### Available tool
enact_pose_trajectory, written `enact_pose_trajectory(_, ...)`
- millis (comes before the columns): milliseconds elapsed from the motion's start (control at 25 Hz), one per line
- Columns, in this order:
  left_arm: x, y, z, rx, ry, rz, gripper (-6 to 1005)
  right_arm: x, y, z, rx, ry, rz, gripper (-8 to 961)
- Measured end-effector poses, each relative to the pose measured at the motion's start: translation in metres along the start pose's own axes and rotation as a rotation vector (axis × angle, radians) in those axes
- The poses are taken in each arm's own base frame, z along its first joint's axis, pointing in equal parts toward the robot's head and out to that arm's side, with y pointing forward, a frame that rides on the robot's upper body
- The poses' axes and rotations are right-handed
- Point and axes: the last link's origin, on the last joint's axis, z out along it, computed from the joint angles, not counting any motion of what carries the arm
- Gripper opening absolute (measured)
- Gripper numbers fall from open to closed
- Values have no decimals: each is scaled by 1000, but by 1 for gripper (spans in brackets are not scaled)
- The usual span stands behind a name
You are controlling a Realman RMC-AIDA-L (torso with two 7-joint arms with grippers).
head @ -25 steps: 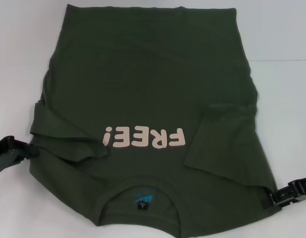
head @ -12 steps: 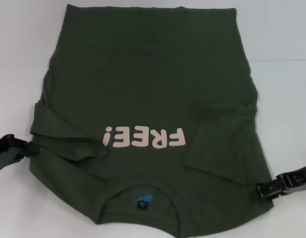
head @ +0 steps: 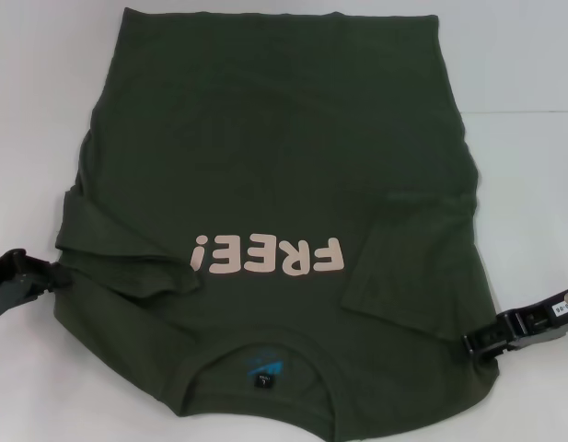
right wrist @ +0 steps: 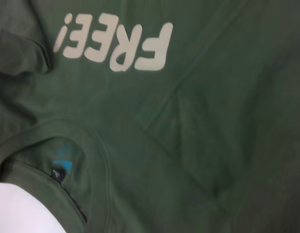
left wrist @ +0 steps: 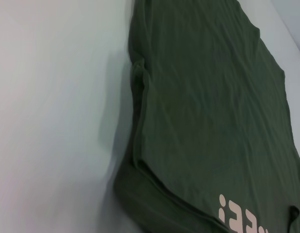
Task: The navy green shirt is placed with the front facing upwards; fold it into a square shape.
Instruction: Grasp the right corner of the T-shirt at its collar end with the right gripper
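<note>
Head view: the navy green shirt (head: 274,212) is lying front up on the white table (head: 532,138), collar toward the robot, hem at the far side. The pale pink lettering (head: 268,256) is reading upside down from here, and the blue neck label (head: 265,370) is showing inside the collar. Both sleeves are lying folded inward over the body, the left one (head: 118,253) bunching into a ridge, the right one (head: 417,267) lying flatter. The left gripper (head: 46,274) is sitting at the shirt's left edge beside the folded sleeve, tip touching the fabric; can't tell whether it is pinching cloth or just resting against it. The right gripper (head: 479,343) is sitting at the shirt's right edge near the shoulder, tip over the fabric edge; its grip can't be read either.

Left wrist view: looking along the shirt's left side (left wrist: 208,111), the edge is doubling over in a thick fold (left wrist: 140,160) next to bare table (left wrist: 52,116). Part of the lettering (left wrist: 239,218) is showing at the corner. No fingers are appearing here.

Right wrist view: hanging over the chest area, catching the lettering (right wrist: 115,46), the folded right sleeve (right wrist: 203,116), the collar (right wrist: 86,145) and the label (right wrist: 60,165). A bit of table (right wrist: 18,208) is peeking by the collar. Own fingers are out of shot.
</note>
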Motion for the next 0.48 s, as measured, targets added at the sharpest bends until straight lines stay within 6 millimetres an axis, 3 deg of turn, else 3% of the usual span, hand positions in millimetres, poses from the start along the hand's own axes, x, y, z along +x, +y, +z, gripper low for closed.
enact_pose_trajectory(280, -1, -2, -2, -2, 9, -7, 36, 1, -6, -3, 17, -14, 30, 733)
enact_pose_trajectory(480, -1, -2, -2, -4, 8, -8, 36, -6, 0, 1, 12, -22, 13, 733)
